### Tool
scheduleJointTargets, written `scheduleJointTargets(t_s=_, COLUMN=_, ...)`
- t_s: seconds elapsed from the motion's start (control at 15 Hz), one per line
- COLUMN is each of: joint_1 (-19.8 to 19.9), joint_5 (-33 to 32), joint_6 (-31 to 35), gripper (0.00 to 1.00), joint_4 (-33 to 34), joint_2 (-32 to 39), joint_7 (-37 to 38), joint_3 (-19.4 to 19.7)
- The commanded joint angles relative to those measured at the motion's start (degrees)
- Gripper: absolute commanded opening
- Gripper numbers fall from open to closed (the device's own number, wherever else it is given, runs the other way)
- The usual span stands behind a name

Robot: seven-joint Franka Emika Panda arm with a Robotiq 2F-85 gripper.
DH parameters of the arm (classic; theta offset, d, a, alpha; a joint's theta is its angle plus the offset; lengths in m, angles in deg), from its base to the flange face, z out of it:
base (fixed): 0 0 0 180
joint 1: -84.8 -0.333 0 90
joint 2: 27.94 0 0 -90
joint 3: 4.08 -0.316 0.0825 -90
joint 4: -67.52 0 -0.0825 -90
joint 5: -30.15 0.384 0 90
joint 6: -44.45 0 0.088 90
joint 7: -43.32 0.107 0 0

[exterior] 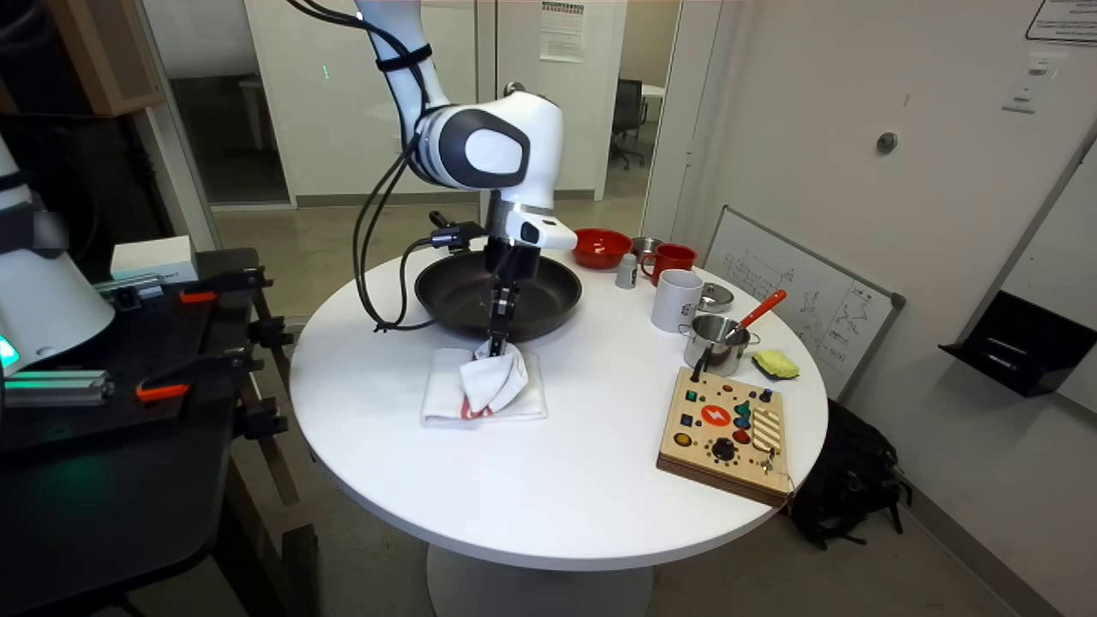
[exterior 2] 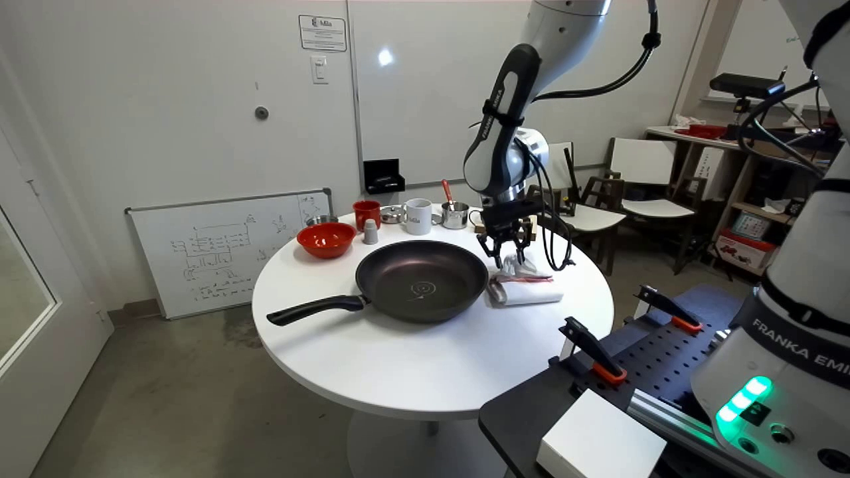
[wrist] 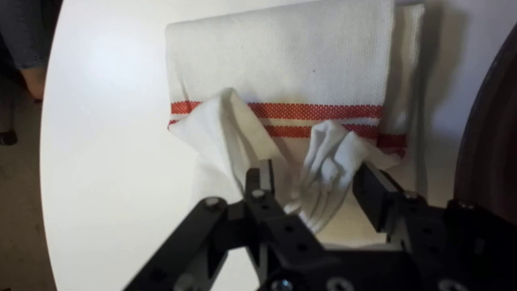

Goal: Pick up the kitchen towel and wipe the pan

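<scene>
Releasing the towel: probable current step.
Its fingers (wrist: 254, 181) stand parted, clamping nothing, either side of a crumpled fold of the kitchen towel (wrist: 282, 72), which lies on the table (exterior: 591, 480) just beside the pan (exterior 2: 422, 285). For a clean release, open the fingers wider and lift clear of the fold before moving away.

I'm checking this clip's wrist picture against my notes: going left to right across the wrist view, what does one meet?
A denim-clad leg, the white table's edge, the kitchen towel, part of the pan. The gripper overlaps the towel, so it is left out.
</scene>
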Motion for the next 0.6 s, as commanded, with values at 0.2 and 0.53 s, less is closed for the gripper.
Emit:
scheduleJointTargets(t_s=0.2, joint_1=-1.1, joint_5=1.8, joint_6=1.9, gripper=1.0, joint_4=0.9, joint_2=1.2, joint_7=-1.5, joint_3=1.1)
scheduleJointTargets(t_s=0.53, joint_1=-2.0, joint_5=1.7, joint_6=2.6, gripper=1.0, joint_4=0.9, joint_2=1.7, joint_7=-0.4, joint_3=2.0)
